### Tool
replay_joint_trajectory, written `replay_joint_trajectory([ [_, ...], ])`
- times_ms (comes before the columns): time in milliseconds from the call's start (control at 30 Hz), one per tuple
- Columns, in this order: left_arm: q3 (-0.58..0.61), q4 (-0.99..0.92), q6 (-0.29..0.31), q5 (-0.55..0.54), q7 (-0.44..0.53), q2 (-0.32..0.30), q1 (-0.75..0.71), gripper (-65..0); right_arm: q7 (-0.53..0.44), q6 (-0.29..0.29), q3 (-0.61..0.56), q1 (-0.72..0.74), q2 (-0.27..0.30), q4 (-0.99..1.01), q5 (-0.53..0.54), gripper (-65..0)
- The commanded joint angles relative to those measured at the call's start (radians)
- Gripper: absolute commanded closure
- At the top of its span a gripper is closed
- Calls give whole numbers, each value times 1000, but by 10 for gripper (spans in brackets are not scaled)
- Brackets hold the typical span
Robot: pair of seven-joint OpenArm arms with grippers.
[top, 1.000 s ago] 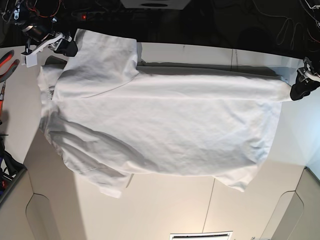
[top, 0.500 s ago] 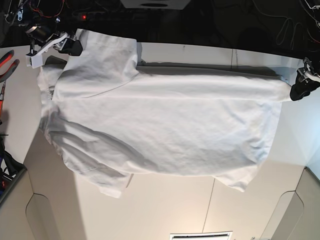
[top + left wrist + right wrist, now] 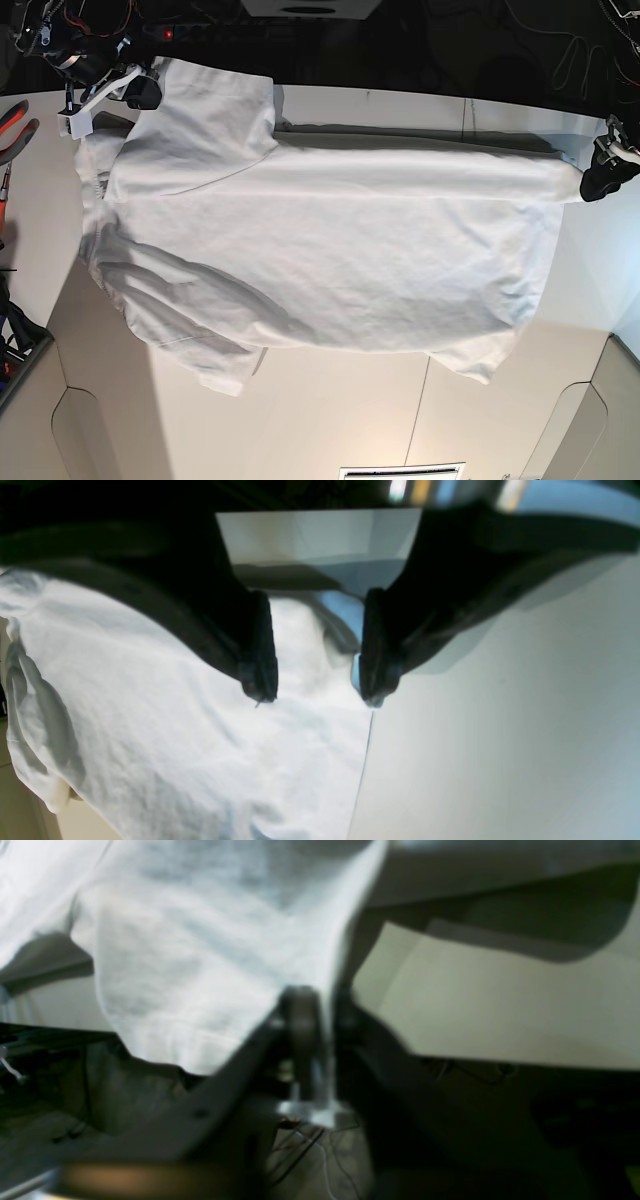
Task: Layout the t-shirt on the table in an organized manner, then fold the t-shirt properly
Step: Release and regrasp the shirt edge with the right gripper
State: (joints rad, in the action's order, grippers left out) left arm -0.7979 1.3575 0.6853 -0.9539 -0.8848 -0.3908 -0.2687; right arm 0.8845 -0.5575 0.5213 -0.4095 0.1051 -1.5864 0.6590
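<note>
The white t-shirt (image 3: 320,250) lies spread and wrinkled across the table (image 3: 330,420), with one sleeve at the far left. My right gripper (image 3: 146,90) is at that sleeve's far edge. In the right wrist view it (image 3: 320,1005) is shut on the t-shirt (image 3: 200,955), whose edge runs in between the fingers. My left gripper (image 3: 600,180) is at the shirt's far right corner. In the left wrist view it (image 3: 317,692) is open, its dark fingers (image 3: 260,675) standing apart over the corner of the t-shirt (image 3: 175,720) and the bare table (image 3: 500,730).
A red-handled tool (image 3: 15,125) lies at the table's left edge. Dark cables (image 3: 450,40) hang behind the far edge. A thin seam line (image 3: 420,400) crosses the near part of the tabletop. Beyond the right gripper the table (image 3: 475,1005) ends.
My right gripper has shifted slightly to the right at the sleeve and closed on the cloth. The left arm and the shirt's body have not moved.
</note>
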Motion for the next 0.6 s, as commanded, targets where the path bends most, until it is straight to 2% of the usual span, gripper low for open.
replay_joint_trajectory([
  [0, -6, 16, 8, -22, 21, -22, 3, -304, -5, -7, 2, 3, 11, -13, 33, 0],
  [233, -6, 16, 8, -21, 21, -22, 3, -304, 58, -8, 2, 5, 11, -37, 223, 0],
  [567, -6, 16, 8, -22, 21, -22, 3, -304, 65, -8, 2, 122, 11, -60, 248, 0],
])
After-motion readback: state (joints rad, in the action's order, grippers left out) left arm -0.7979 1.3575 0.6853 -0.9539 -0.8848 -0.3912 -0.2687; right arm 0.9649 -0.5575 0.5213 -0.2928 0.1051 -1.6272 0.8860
